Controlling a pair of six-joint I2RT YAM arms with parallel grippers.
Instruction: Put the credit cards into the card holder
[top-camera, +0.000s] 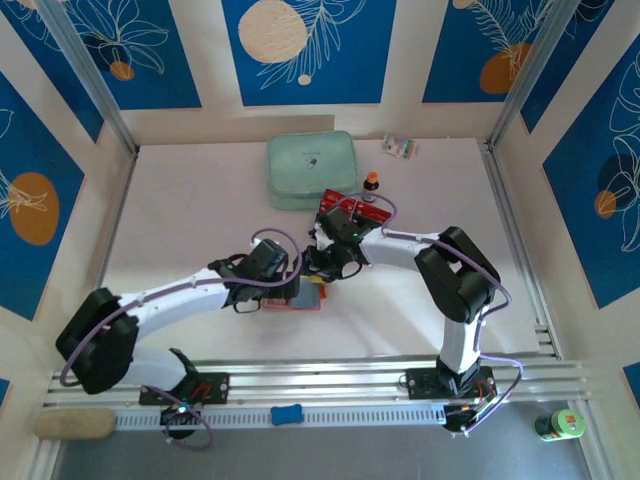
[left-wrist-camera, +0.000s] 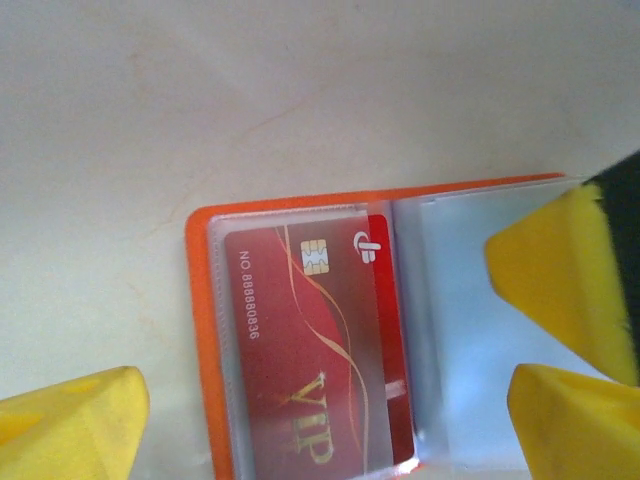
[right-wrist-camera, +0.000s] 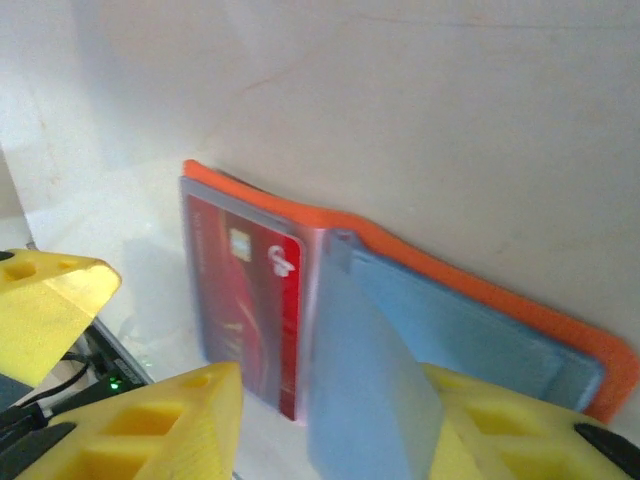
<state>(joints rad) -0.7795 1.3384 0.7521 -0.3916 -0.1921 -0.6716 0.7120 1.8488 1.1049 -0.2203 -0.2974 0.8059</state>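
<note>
Two white robot arms seen from above, left arm (top-camera: 170, 296) and right arm (top-camera: 455, 270), both bent at the elbow and reaching inward to meet over the middle of the pale table (top-camera: 200, 200). Wrists close together, angled down over the orange card holder (top-camera: 300, 303), open on the table just beneath them. Just beyond the right wrist, a small pile of red credit cards (top-camera: 346, 203), right beside the near edge of a mint-green pouch (top-camera: 310, 168).

From the left wrist: left gripper (left-wrist-camera: 322, 425) spread wide, yellow fingertips at the two lower corners, nothing held. Card holder flat on the table below and between them, a red VIP card (left-wrist-camera: 300, 370) tucked inside its left clear pocket, chip and number showing through.

From the right wrist: right gripper (right-wrist-camera: 335, 415) partly open, yellow fingers either side of a blue-grey inner leaf (right-wrist-camera: 370, 370) standing up from the holder's fold. Clear gap between the leaf and the finger on the card's side; contact with the other finger impossible to tell. No pinch on the leaf.
</note>
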